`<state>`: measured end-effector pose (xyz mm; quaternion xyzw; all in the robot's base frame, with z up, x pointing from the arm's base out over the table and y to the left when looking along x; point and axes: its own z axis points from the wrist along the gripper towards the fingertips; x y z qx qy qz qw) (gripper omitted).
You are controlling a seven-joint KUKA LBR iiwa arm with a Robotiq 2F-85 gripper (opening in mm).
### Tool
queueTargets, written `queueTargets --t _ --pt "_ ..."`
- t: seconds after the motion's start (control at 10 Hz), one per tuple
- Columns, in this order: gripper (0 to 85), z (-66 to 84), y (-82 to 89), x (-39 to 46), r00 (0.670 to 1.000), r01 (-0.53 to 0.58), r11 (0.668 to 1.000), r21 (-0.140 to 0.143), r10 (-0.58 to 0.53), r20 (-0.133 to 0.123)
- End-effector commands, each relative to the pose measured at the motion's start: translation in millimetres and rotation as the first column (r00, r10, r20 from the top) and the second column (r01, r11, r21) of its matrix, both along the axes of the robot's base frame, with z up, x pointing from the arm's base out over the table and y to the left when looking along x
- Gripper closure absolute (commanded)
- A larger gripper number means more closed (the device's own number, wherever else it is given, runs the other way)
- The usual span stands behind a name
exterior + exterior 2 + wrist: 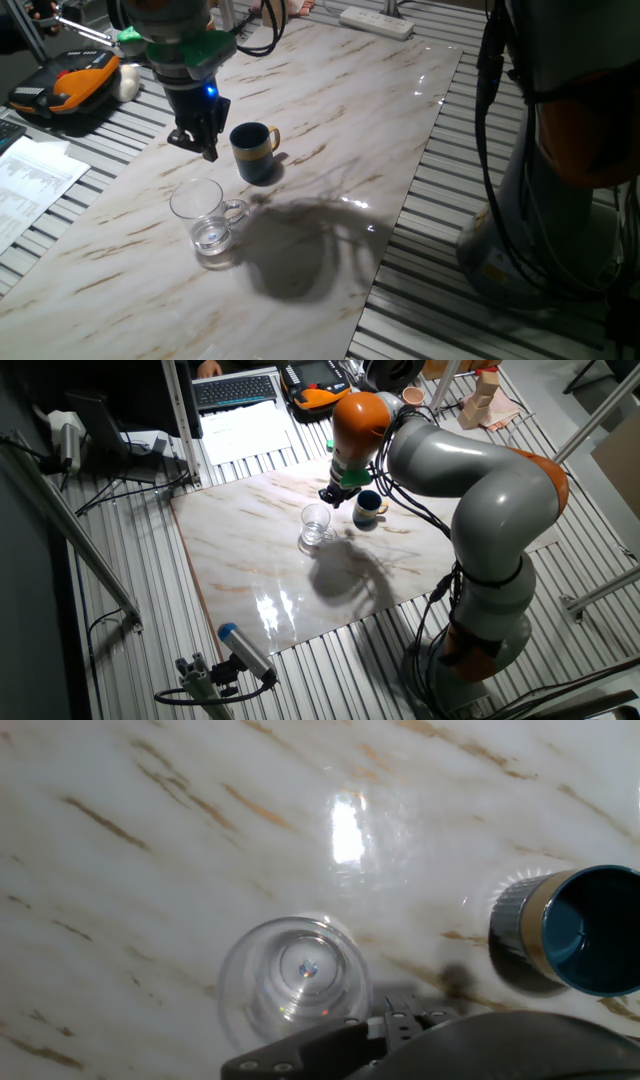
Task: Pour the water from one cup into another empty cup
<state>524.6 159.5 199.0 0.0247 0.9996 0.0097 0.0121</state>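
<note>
The clear glass mug (205, 215) stands upright on the marble board, its loop handle pointing right, with a little water (212, 238) at the bottom. It also shows in the other fixed view (316, 525) and from above in the hand view (295, 982). The dark navy-blue mug (252, 150) (366, 511) (585, 930) with a yellow-tan handle stands upright a short way behind it and looks empty inside. My gripper (196, 146) hangs above the board, left of the blue mug and behind the glass mug. It touches neither, and its fingers are shut with nothing between them.
An orange-and-black device (70, 85) and papers (30, 180) lie left of the marble board (330, 120). A white power strip (378, 20) lies at the far end. The robot's base (490, 630) stands by the board's right edge, and a keyboard (235, 390) lies by the papers.
</note>
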Motion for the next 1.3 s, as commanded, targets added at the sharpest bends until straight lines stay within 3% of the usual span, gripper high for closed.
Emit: queueTargets --t 0.0,0.3,0.6,1.1,1.2 --pt "85.0 -0.1 -0.3 1.3 1.000 0.003 1.000 0.000 -0.003 0.005" --pt "85.0 -0.1 -2.3 8.1 1.000 0.013 1.000 -0.002 -0.013 0.014" --pt "85.0 3.9 -7.6 21.7 1.000 0.007 1.000 -0.016 -0.007 0.006" --pt "85.0 3.8 -8.3 23.1 1.000 0.006 1.000 -0.027 -0.006 0.023" --pt "85.0 3.8 -8.3 23.1 1.000 -0.005 0.999 -0.046 0.006 0.026"
